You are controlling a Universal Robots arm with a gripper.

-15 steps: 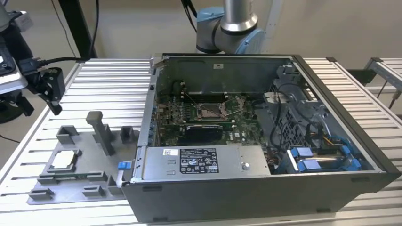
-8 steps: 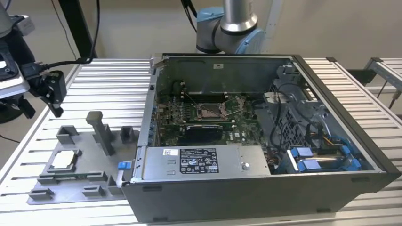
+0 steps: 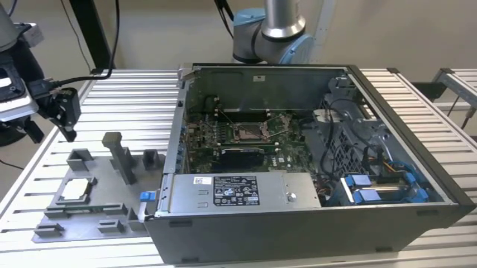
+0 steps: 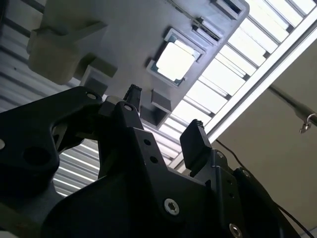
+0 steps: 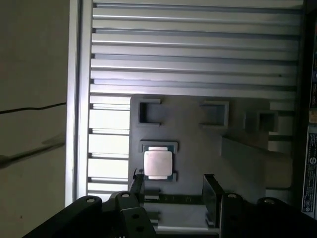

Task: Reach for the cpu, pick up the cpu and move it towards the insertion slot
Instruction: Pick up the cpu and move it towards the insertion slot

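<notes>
Your jaws are spread wide and hold nothing. In both wrist views you can see a big gap between the two black fingertips (image 5: 139,181). I think they are that wide so the chip can fit between them with room on each side.

The cpu (image 5: 158,163) lies flat just past the jaws, not touching them. In the exterior view the jaws hang at about 12 o'clock from the cpu (image 3: 75,190), up in the air and apart from it.

The cpu is a small flat square. Its top is pale and shiny, almost white where the light hits it, with a thin darker rim around it. It rests in a square pocket of the grey holder (image 5: 190,148). The pocket likely keeps it from sliding, so you always find it in the same spot.

The holder lies on the ribbed metal worktop (image 3: 127,106), right beside the open computer case (image 3: 298,234).

The insertion slot (image 3: 249,131) is inside that case, on the green board, at about 2 o'clock from the cpu. It faces up, with a shiny frame and a dark middle. The cpu is not picked up yet.
</notes>
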